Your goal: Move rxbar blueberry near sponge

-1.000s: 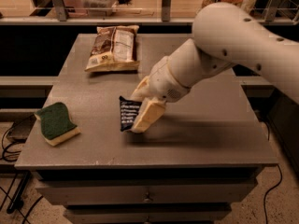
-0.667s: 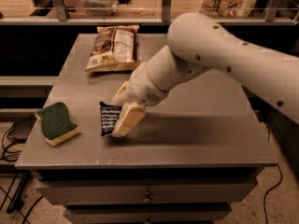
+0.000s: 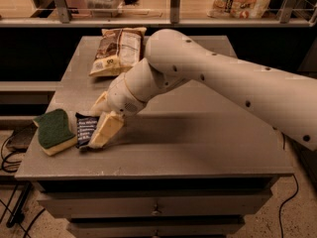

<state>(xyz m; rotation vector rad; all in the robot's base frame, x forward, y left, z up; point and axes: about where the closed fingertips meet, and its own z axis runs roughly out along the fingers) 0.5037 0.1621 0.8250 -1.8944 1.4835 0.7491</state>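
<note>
The rxbar blueberry (image 3: 85,129), a dark navy wrapper with white text, lies at the table's front left, right beside the sponge (image 3: 55,131), which has a green top and pale yellow base. My gripper (image 3: 101,122) is low over the bar with its cream fingers (image 3: 105,131) opening at the bar's right side. The big white arm reaches in from the right and hides part of the bar.
A tan-and-brown chip bag (image 3: 116,50) lies at the table's back left. The grey table (image 3: 198,148) has drawers below its front edge. A shelf with packages runs behind the table. Cables lie on the floor at the left.
My gripper has pushed the rxbar blueberry leftward across the table and down, from the middle to right beside the sponge.
</note>
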